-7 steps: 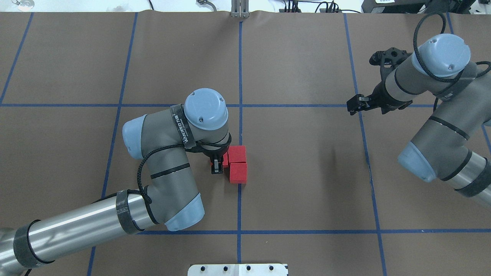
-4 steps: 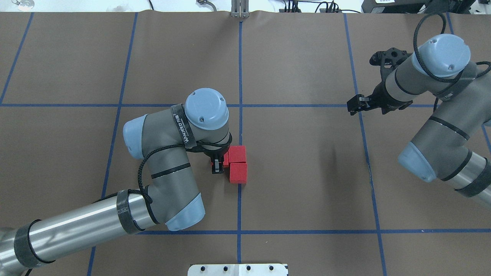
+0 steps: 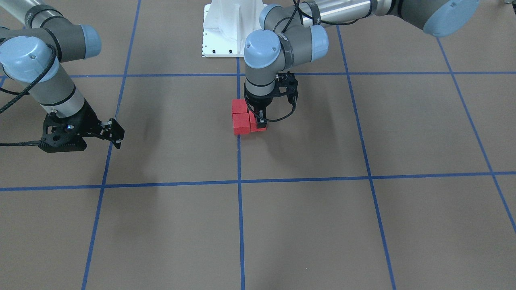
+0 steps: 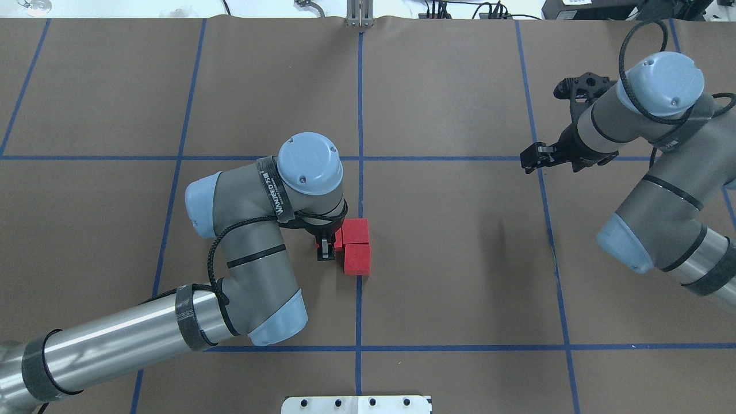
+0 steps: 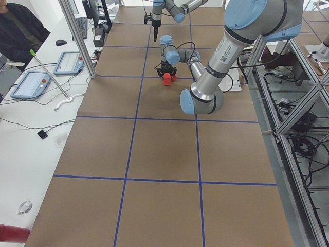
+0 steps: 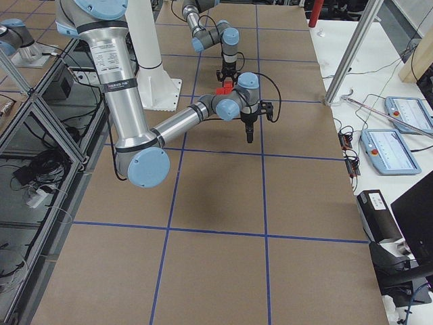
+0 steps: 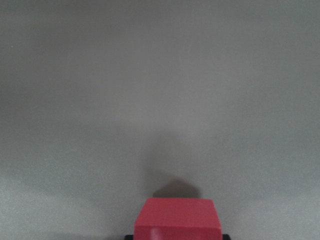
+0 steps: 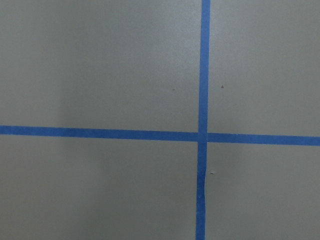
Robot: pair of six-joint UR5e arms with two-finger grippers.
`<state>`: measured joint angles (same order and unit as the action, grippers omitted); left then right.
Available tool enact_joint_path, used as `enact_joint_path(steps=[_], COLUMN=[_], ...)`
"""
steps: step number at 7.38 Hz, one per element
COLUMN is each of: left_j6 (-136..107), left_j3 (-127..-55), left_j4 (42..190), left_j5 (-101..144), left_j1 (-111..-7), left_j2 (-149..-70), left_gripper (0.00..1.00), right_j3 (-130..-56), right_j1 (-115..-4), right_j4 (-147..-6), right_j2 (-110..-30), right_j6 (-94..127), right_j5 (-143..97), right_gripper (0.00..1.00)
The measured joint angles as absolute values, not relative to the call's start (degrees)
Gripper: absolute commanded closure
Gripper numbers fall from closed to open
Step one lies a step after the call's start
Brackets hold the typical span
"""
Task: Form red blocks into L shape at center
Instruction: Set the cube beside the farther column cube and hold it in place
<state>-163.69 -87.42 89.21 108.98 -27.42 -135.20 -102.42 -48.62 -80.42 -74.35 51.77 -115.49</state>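
L claw (image 4: pixel 326 248) clenched on one red block (image 4: pixel 338 238), snug at 9 o'clock of the far one of two other red blocks (image 4: pixel 356 230) at counter (image 4: pixel 460 259) center (image 4: pixel 360 190). R claw (image 4: pixel 530 156) hangs well apart at 2 o'clock; can't tell if clenched.

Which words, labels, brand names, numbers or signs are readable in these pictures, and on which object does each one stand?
Black strap on the left arm: white lettering, too blurred to read reliably.
Red blocks: plain faces, no text.
Handheld screens on the side table: too small to read.
Nothing else shows any readable text.
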Motion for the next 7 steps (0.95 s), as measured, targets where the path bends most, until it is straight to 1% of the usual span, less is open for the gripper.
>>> enact_joint_path(steps=[5,6,7], left_j6=[-163.72,-163.73,-163.79], left_j3=[-87.25,-87.22,-87.20], left_j4=[89.45,89.54,89.82], left_j5=[108.99,108.99,108.97], left_j1=[-27.42,-27.42,-27.42], left_j2=[-135.26,-135.26,-135.26], left_gripper=[1.00,0.57,0.01], right_j3=[-102.36,-102.34,-102.32], right_j1=[-48.62,-48.63,-48.63], right_j4=[-80.42,-80.40,-80.38], right_j2=[-74.35,-74.36,-74.35], right_j6=[51.77,51.77,51.77], right_j5=[-115.49,-115.49,-115.49], right_gripper=[0.00,0.00,0.00])
